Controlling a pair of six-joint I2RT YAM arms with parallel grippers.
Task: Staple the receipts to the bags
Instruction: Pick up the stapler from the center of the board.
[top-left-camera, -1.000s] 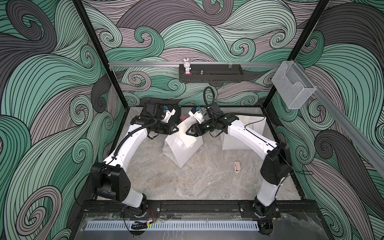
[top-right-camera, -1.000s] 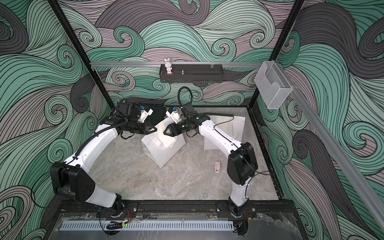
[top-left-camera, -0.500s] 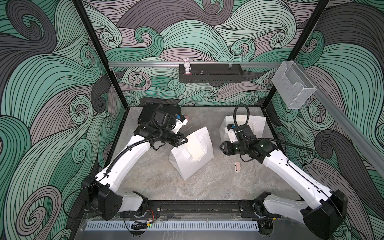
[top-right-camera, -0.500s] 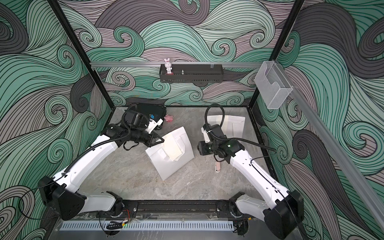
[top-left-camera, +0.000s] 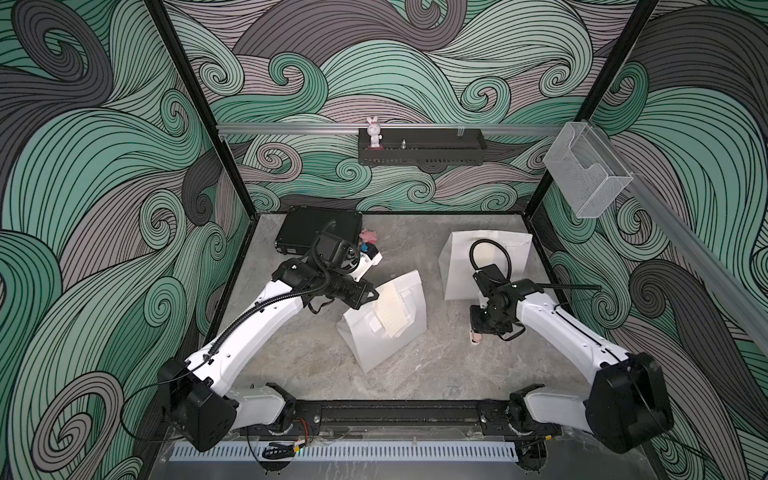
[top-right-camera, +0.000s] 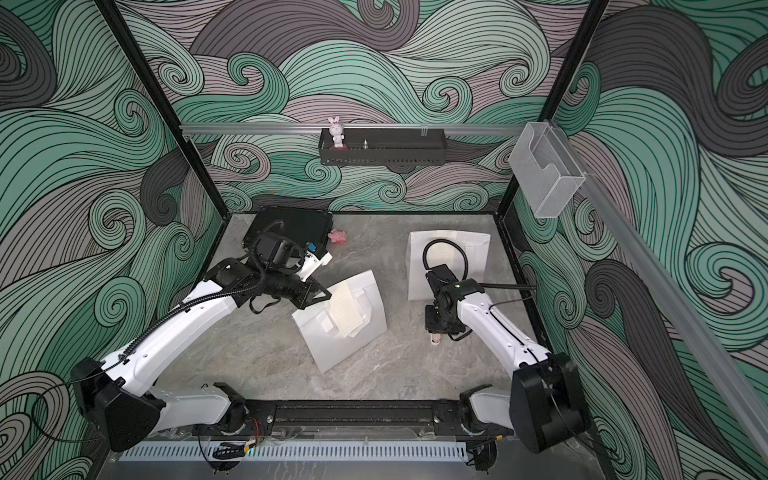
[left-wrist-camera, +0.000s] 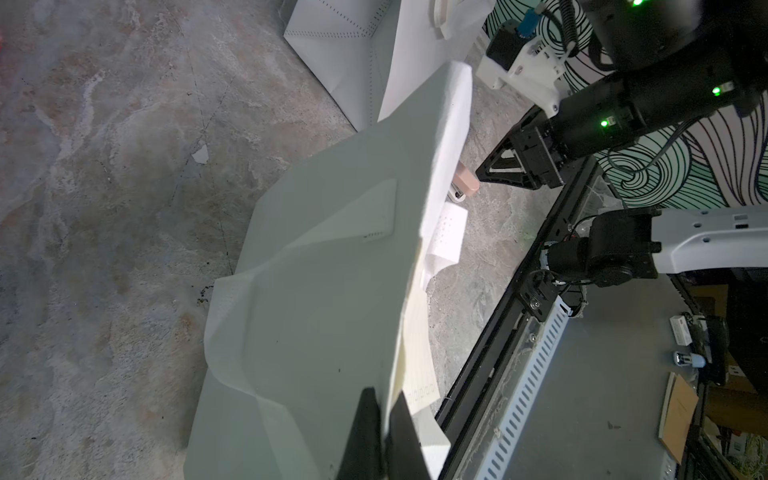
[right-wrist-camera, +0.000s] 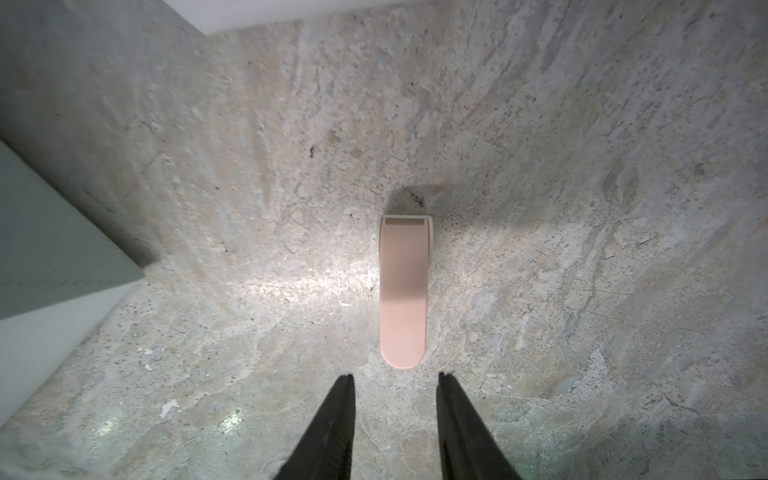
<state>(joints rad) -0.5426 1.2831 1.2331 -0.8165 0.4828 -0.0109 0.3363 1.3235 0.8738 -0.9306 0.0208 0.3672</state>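
Top views: the right arm (top-left-camera: 557, 328) reaches in, wrist pointing down. The right gripper (right-wrist-camera: 395, 375) hangs half-open over the stapler (right-wrist-camera: 403, 291), empty. The left gripper (left-wrist-camera: 384, 392) clamps the bag (left-wrist-camera: 324, 291) by its edge.

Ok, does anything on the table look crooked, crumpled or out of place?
The white paper bag mid-table lies askew. One edge is pinched up by the left gripper, whose jaws are shut on it, and the bag's face is buckled. The cream paper receipt lies against that face.
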